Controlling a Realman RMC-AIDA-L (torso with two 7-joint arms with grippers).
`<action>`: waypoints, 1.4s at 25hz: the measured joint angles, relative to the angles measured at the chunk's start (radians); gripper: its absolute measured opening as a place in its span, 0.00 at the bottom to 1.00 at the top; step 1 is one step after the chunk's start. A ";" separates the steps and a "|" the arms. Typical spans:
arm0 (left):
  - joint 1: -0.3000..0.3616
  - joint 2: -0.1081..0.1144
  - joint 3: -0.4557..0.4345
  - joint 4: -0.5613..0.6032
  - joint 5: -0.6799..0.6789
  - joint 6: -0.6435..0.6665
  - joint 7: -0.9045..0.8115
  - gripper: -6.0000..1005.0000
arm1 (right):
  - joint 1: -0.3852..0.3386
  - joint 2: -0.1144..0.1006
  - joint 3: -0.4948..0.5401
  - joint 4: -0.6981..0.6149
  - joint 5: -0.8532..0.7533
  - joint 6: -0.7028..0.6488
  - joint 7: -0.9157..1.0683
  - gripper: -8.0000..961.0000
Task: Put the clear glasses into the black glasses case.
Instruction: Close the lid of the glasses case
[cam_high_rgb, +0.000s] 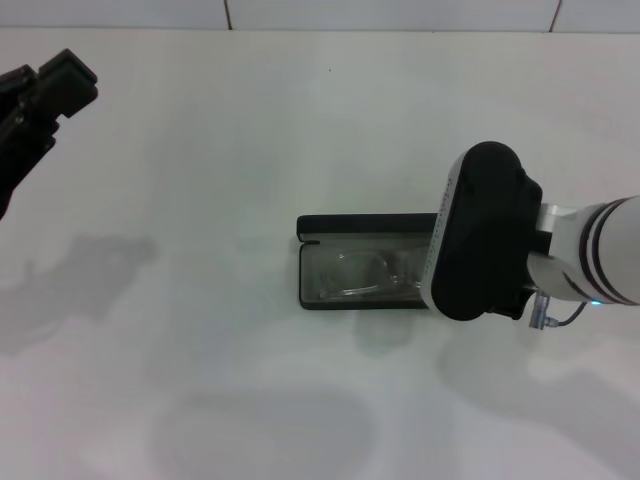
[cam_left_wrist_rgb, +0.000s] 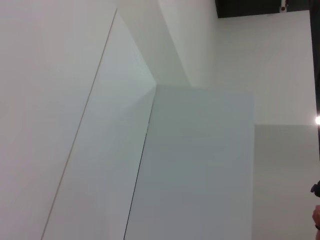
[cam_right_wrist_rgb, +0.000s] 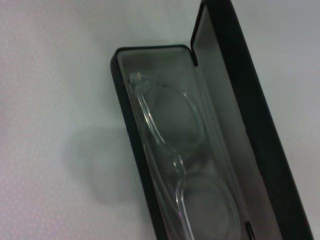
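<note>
The clear glasses are lying inside the open black glasses case, resting on its grey lining with the lenses along the length of the tray, as the right wrist view is showing close up; the lid is standing raised along the far edge of the tray. The case is sitting on the white counter, a little right of the middle. The right hand is hovering over the right end of the case, and its bulky wrist housing is covering that end in the head view; whether its fingers are spread or pressed together I cannot tell, since no view is showing them. The left hand is hanging idle at the far left edge of the counter, well apart from the case, and its fingers cannot be read either. Judging from how things are lying, the placing step is looking finished, or nearly so. The next move is probably calling for the right hand to lift straight up and clear of the case without snagging the thin frame or dragging the tray along.
</note>
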 joint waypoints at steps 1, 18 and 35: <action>0.001 0.000 0.000 0.001 0.000 0.000 -0.001 0.09 | -0.001 0.000 -0.002 0.002 0.000 0.006 0.000 0.13; 0.008 -0.003 0.000 0.005 0.001 0.003 -0.005 0.09 | -0.005 0.000 -0.008 0.016 0.015 0.057 0.000 0.13; 0.016 -0.003 0.000 0.006 0.000 0.003 -0.005 0.09 | -0.012 0.001 -0.015 -0.034 0.001 -0.004 0.010 0.13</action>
